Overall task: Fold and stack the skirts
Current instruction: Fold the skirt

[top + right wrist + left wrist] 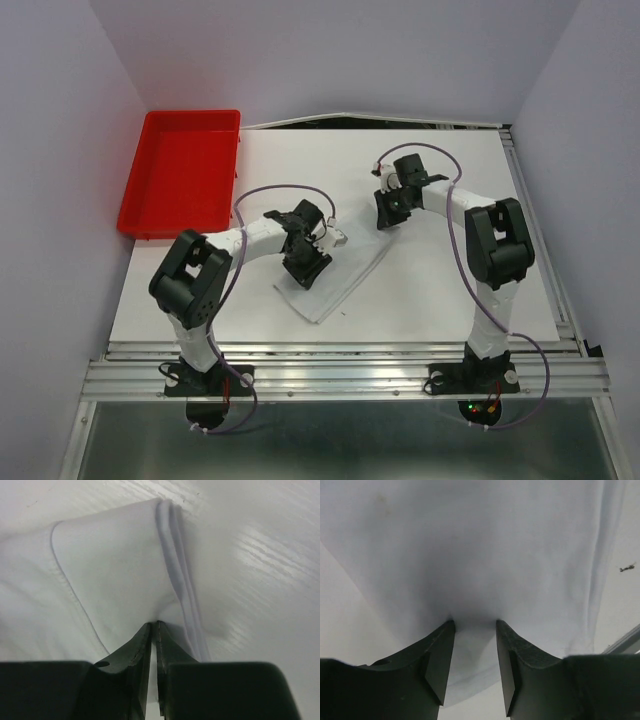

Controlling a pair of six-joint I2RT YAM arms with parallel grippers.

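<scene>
at centre frame the skirt (343, 278) looks soft, limp, light; left gripper (475, 624) half open, empty; right gripper (154, 625) pinches its folded corner, probably the best hold.

1. Plain white skirt (345, 275), centre of the top view, no print; shades to pale grey by the fingers in the left wrist view.
2. Thin white stitched hem line, upper left of the right wrist view.
3. Bright red tray (180, 180), upper left.
4. White table (440, 270); shows faint streaked grain in the right wrist view.
5. Matt black left gripper (475, 622) and right gripper (154, 624).
6. White left arm (245, 240) and right arm (450, 200), black joints, purple cable (280, 187).
7. Pale lilac walls (60, 150).
</scene>
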